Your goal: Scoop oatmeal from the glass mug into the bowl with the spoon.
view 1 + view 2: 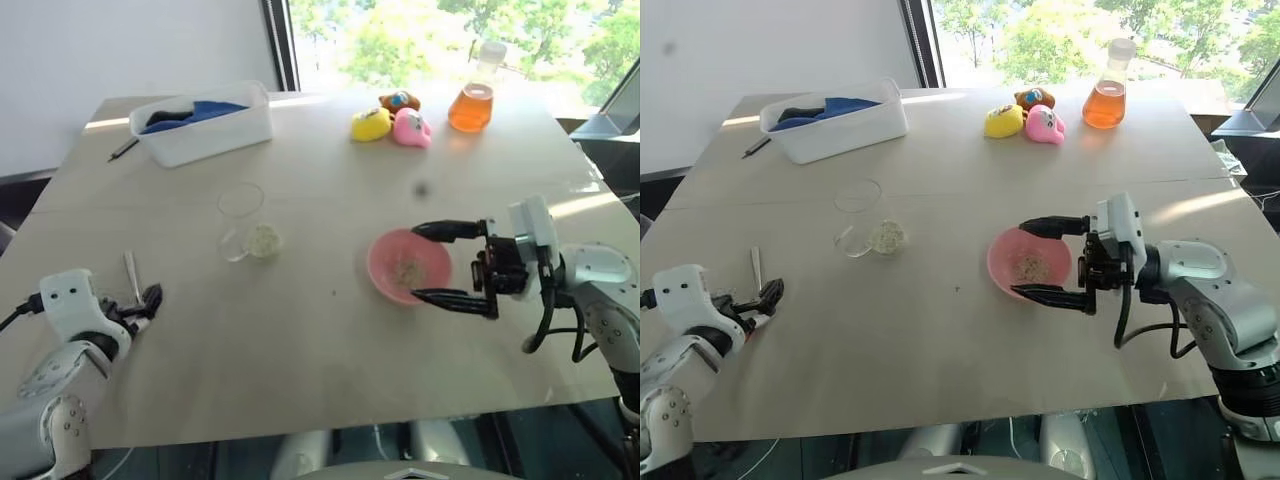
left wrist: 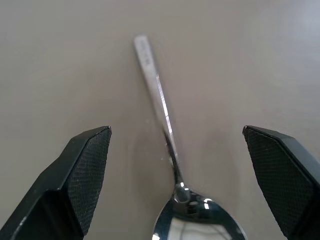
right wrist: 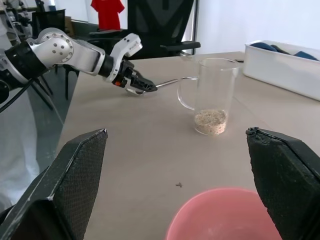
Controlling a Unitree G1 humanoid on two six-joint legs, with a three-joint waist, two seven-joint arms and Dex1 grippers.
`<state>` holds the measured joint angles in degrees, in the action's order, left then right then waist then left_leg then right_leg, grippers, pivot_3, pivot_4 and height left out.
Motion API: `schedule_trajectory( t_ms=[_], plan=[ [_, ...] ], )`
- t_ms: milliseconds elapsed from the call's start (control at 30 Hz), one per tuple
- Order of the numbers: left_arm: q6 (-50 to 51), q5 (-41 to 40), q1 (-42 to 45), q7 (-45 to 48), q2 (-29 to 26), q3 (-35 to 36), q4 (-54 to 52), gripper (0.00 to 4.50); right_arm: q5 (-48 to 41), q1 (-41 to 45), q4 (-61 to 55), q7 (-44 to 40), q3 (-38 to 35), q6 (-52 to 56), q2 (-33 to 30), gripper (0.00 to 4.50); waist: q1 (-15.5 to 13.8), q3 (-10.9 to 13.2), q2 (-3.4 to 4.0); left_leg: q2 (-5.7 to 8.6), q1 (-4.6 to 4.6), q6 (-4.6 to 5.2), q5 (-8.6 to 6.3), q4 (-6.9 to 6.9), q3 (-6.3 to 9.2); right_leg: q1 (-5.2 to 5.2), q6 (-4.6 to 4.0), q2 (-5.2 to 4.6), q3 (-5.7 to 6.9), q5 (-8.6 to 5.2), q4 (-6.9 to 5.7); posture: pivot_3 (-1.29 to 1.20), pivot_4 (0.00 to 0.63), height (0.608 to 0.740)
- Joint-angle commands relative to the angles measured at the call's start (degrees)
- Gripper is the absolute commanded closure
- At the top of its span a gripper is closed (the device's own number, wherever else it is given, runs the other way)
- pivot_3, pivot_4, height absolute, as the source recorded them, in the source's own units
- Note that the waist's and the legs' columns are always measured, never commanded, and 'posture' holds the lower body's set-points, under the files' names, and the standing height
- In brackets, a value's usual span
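At the table's eight o'clock corner your left gripper (image 2: 175, 185) stands wide open astride the spoon (image 2: 160, 120), which lies flat on the table (image 1: 300, 330), not yet gripped. Left of centre, the glass mug (image 1: 243, 222) holds oatmeal (image 3: 210, 118) at its bottom. At four o'clock the bowl (image 1: 408, 266) holds some flakes between your right gripper (image 1: 447, 263)'s wide, empty fingers; I judge more scooping is left.

Silver spoon (image 2: 161, 112) flat on table (image 1: 330, 340)
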<state>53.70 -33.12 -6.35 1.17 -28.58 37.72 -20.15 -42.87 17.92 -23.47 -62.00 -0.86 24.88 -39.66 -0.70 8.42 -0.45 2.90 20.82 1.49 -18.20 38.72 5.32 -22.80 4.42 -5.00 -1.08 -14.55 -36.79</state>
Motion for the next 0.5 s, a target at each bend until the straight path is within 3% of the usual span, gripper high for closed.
schedule_trajectory(
  t_ms=[33,300,333,433,500],
  plan=[
    [5.24,-0.29,1.97,-2.39,0.51,1.2,0.91,0.04,-0.54,0.49,-1.68,2.27,-2.23,-0.16,0.89,0.0,-0.02,-0.01,0.04,0.0,-0.01,0.0,0.0,0.0,-0.01,0.0,0.0,-0.02,-0.01,0.0,0.0,0.0,0.15,0.74],
    [7.37,0.33,7.14,-2.31,0.96,3.01,6.88,0.04,-0.77,0.31,-2.43,4.21,-2.02,-0.03,1.48,0.0,-0.04,-0.13,0.33,-0.01,-0.1,-0.12,0.07,0.0,0.03,0.01,-0.01,-0.01,0.0,0.0,-0.16,0.0,0.15,0.74],
    [7.85,0.27,7.13,-1.73,0.65,2.92,7.27,0.58,-1.04,0.46,-2.42,4.61,-2.12,0.12,1.72,0.0,-0.03,-0.17,0.41,-0.01,-0.11,-0.13,0.08,0.0,0.03,0.01,-0.01,-0.02,0.0,0.0,-0.17,0.0,0.15,0.74],
    [9.12,0.45,6.25,0.12,-0.66,1.68,7.19,1.55,-1.47,0.88,-2.27,5.16,-2.39,0.51,2.04,0.0,-0.06,-0.2,0.49,-0.02,-0.12,-0.15,0.09,-0.02,0.03,0.01,-0.01,-0.01,-0.01,0.0,-0.2,0.0,0.15,0.74],
    [9.98,0.8,6.01,0.18,-0.89,1.31,7.19,2.48,-1.55,0.93,-2.16,5.25,-2.44,0.53,2.11,0.0,-0.12,-0.19,0.49,0.02,-0.1,-0.14,0.09,-0.02,0.02,0.01,-0.01,-0.03,-0.03,0.0,-0.19,0.0,0.15,0.74]
  ],
)
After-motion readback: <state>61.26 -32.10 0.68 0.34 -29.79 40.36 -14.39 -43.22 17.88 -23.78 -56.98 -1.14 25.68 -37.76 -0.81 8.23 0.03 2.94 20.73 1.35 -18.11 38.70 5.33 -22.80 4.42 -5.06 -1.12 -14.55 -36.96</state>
